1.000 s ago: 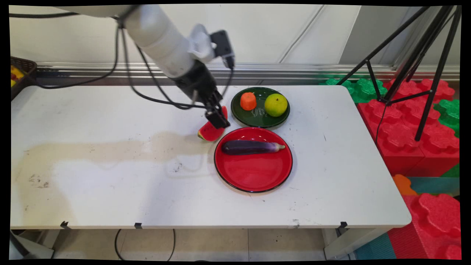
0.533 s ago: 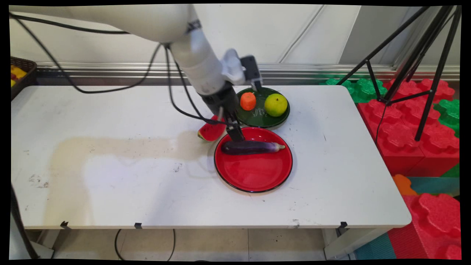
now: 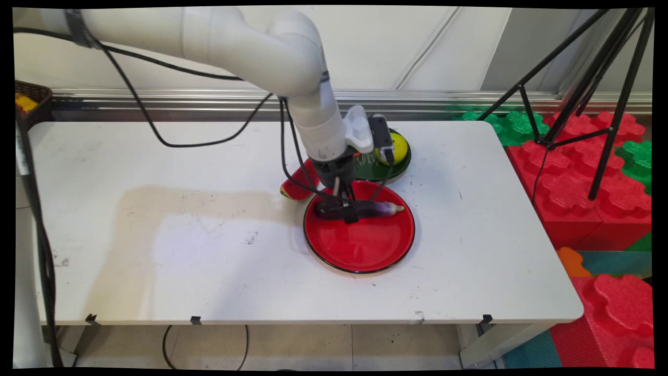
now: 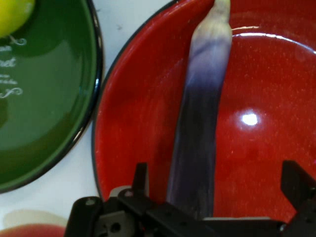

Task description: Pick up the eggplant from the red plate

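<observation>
One red slice of toy watermelon [image 3: 293,189] lay on the white table [image 3: 156,156], just left of the frame's middle. Next to it, the black two-finger gripper [image 3: 347,213] hung low over the long purple toy eggplant [image 3: 378,209], which lay on the round red plate [image 3: 360,250]. Its fingers [image 4: 140,177] stood apart, one on each side of the eggplant, not squeezing it. Up and to the right sat a round dark green plate [image 3: 399,166] with a yellow-green fruit [image 3: 397,149].
</observation>
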